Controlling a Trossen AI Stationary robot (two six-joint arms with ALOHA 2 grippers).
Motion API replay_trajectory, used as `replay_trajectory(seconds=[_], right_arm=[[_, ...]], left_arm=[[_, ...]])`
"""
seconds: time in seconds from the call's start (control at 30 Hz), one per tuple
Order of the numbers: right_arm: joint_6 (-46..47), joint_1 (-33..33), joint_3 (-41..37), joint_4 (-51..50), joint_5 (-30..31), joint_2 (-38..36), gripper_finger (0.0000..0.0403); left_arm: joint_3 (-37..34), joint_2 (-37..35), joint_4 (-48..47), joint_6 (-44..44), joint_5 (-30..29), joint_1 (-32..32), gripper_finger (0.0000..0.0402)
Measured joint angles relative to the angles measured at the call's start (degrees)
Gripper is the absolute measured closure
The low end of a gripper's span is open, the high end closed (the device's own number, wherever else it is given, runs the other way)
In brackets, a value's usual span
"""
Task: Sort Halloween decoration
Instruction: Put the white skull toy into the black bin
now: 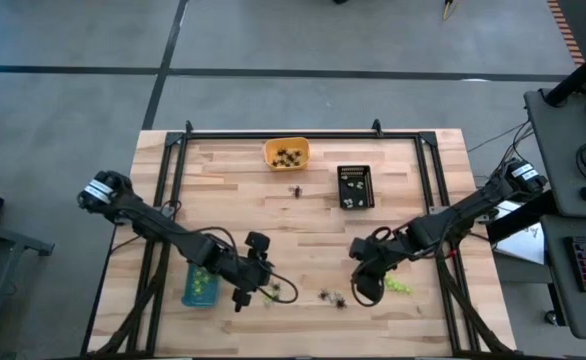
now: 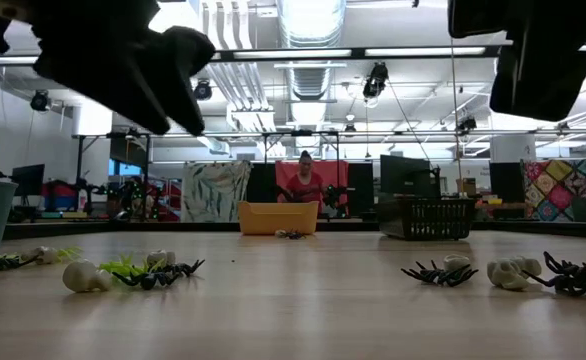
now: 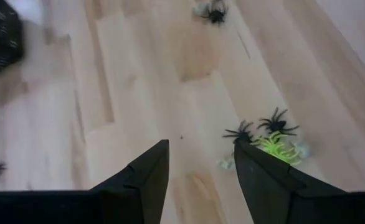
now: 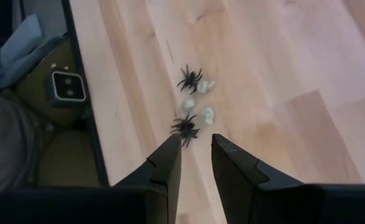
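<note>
A: Looking down on the tabletop point(image 1: 303, 225), both arms are low over the near half. The left claw point(image 1: 243, 297) hangs just beside the blue tray point(image 1: 200, 287), which has lime-green pieces in it.

B: And from its wrist the fingers point(image 3: 146, 177) stand parted with bare wood between them, holding nothing. Right by one fingertip sits a cluster of black spiders point(image 3: 261, 127) with a lime-green trinket point(image 3: 280, 149).

A: Over on the other side, the right claw point(image 1: 365, 290) hovers near the front edge, with a small lime-green heap point(image 1: 397, 287) just beside it.

B: Its fingers point(image 4: 164, 171) show a narrow gap, nothing gripped. Just ahead lie two black spiders point(image 4: 189, 102) mixed with whitish bits point(image 4: 198, 102).

A: From table height, trinkets are strung along the near tabletop: whitish lumps point(image 2: 86, 277), green ones and spiders on one side, more spiders point(image 2: 436, 272) and whitish pieces on the other.

B: Farther back, the orange tray point(image 1: 286, 153) holds dark pieces, and the black tray point(image 1: 354, 186) holds pale ones. One stray spider point(image 1: 298, 189) sits just in front of the orange one.

A: A person point(image 2: 304, 180) shows in the room beyond.
</note>
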Motion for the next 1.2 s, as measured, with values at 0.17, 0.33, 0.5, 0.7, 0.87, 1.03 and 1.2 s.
replay_trajectory(seconds=[0.17, 0.33, 0.5, 0.7, 0.87, 1.03, 1.2], right_arm=[[-0.38, -0.02, 0.00, -0.01, 0.74, 0.02, 0.0323], [-0.48, -0.02, 0.00, -0.02, 2.45, 0.02, 0.0323], [0.59, -0.02, 0.00, -0.04, 5.08, 0.02, 0.0323], [1.61, -0.02, 0.00, -0.07, 5.14, 0.02, 0.0323], [2.47, -0.02, 0.00, -0.07, 5.81, 0.02, 0.0323], [2.47, -0.02, 0.00, -0.07, 6.70, 0.02, 0.0323], [2.47, -0.02, 0.00, -0.07, 6.75, 0.02, 0.0323]], left_arm=[[-0.09, 2.24, 0.30, -0.05, 2.77, 0.33, 0.0235], [-0.11, 3.02, 0.26, 0.64, 6.60, 0.35, 0.0235], [-0.23, 3.02, 0.26, 0.14, 7.35, 0.35, 0.0235], [-1.31, 3.02, 0.51, -1.43, 5.59, 0.35, 0.0235], [-3.07, 3.02, 3.51, -2.60, 5.21, 0.40, 0.0235], [-5.24, 3.02, 6.26, -5.04, 4.68, 0.39, 0.0235], [-6.13, 3.02, 8.77, -6.09, 4.25, 0.37, 0.0235]])
